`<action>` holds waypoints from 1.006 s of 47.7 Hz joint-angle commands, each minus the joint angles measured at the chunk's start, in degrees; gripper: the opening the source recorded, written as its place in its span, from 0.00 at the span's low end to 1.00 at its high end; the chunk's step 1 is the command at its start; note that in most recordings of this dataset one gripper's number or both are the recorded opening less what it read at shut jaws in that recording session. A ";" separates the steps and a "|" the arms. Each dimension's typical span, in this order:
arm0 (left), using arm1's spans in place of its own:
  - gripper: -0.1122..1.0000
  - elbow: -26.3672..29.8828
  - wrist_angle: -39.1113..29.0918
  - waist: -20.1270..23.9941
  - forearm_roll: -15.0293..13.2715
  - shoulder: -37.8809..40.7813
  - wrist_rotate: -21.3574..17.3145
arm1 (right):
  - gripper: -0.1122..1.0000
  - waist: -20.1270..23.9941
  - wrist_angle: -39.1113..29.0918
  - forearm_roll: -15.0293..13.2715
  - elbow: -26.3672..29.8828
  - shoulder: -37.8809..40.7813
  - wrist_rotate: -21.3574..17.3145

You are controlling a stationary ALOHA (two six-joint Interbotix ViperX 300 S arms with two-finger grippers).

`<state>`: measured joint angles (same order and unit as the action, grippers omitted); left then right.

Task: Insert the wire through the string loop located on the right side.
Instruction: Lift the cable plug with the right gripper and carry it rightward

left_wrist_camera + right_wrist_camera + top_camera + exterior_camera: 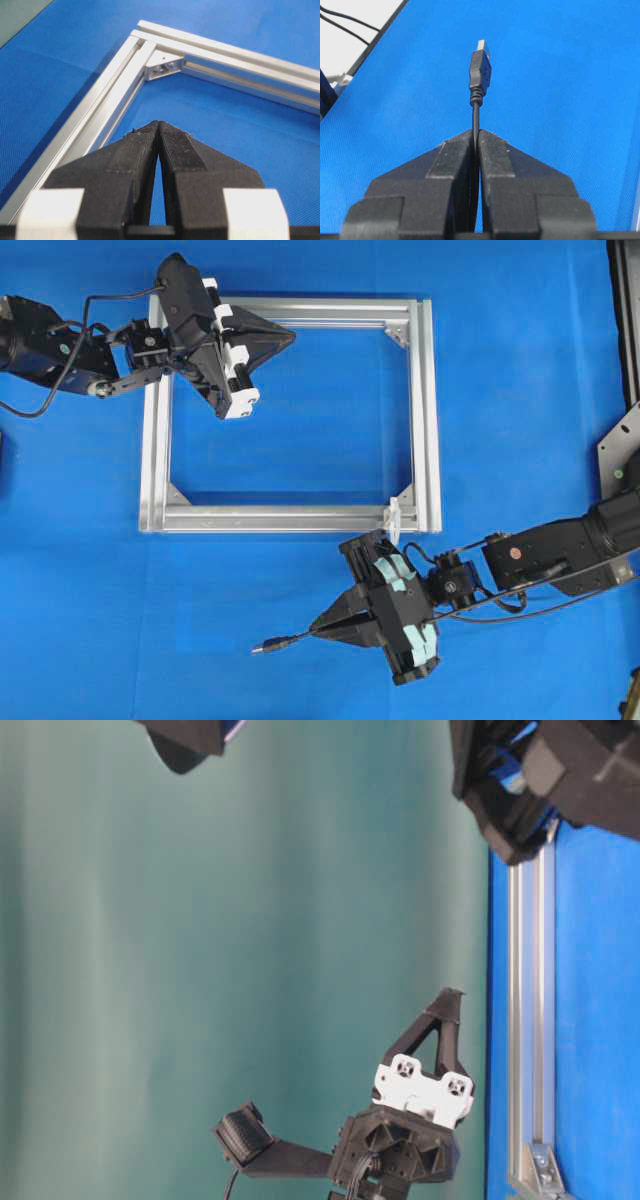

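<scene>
The wire (pixel 290 640) is a thin black cable ending in a small dark plug (pixel 265 647) with a metal tip. My right gripper (pixel 314 631) is shut on the wire a short way behind the plug (pixel 480 70), which sticks out past the fingertips (pixel 492 142) over the blue mat, pointing left. The string loop (pixel 394 513) is a tiny white tie standing at the lower right corner of the silver frame (pixel 290 518), just above the right gripper's body. My left gripper (pixel 292 337) is shut on nothing, hovering inside the frame's upper left corner (pixel 162 65).
The square aluminium frame (pixel 100 110) lies flat on the blue mat. Black arm cables (pixel 505 608) trail beside the right wrist. A metal bracket (pixel 622 445) and a dark rail stand at the right edge. In the table-level view the left gripper (pixel 448 995) hangs above the frame (pixel 530 1020).
</scene>
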<state>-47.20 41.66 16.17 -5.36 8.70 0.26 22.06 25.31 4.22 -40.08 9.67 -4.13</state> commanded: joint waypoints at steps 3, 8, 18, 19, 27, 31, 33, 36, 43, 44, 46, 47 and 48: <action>0.10 0.79 0.18 0.18 0.09 -1.76 0.09 | 0.08 0.18 0.26 -0.09 0.53 -1.67 0.09; 0.10 0.79 0.18 0.18 0.09 -1.76 0.09 | 0.08 0.18 0.26 0.00 0.53 -1.67 0.00; 0.10 0.79 0.18 0.18 0.09 -1.76 0.09 | 0.08 0.18 0.26 0.00 0.44 -1.67 0.09; 0.10 0.79 0.18 0.18 0.18 -1.76 0.09 | 0.08 0.18 0.26 -0.09 0.53 -1.76 0.09; 0.10 0.62 0.18 0.18 0.09 -1.85 0.09 | 0.08 0.18 0.26 0.00 0.53 -1.67 0.09; 0.10 0.62 0.18 0.18 0.09 -1.76 0.09 | 0.08 0.18 0.26 -0.09 0.44 -1.76 0.09; 0.10 0.62 0.26 0.18 0.09 -1.76 0.09 | 0.08 0.18 0.26 -0.09 0.44 -1.76 0.09; 0.10 0.62 0.18 0.18 0.09 -1.85 0.09 | 0.08 0.18 0.26 -0.09 0.44 -1.76 0.09; 0.10 0.62 0.18 0.18 0.09 -1.85 0.09 | 0.08 0.44 0.00 0.09 -0.18 -2.02 -0.09; 0.10 0.53 0.18 0.18 0.09 -1.85 0.09 | 0.08 0.53 0.09 0.18 -0.44 -2.20 -0.09; 0.10 0.44 0.18 0.18 0.09 -1.85 0.09 | 0.08 0.79 0.26 0.18 -1.05 -2.64 -0.26; 0.10 0.35 0.18 0.18 0.09 -1.93 0.09 | 0.08 0.88 0.26 0.26 -1.49 -2.81 -0.26; 0.10 0.26 0.18 0.18 0.09 -1.93 0.09 | 0.08 1.05 0.26 0.26 -1.93 -3.08 -0.26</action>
<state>-47.20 41.57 16.26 -5.45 8.70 0.26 22.41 25.22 4.31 -41.57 9.23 -4.39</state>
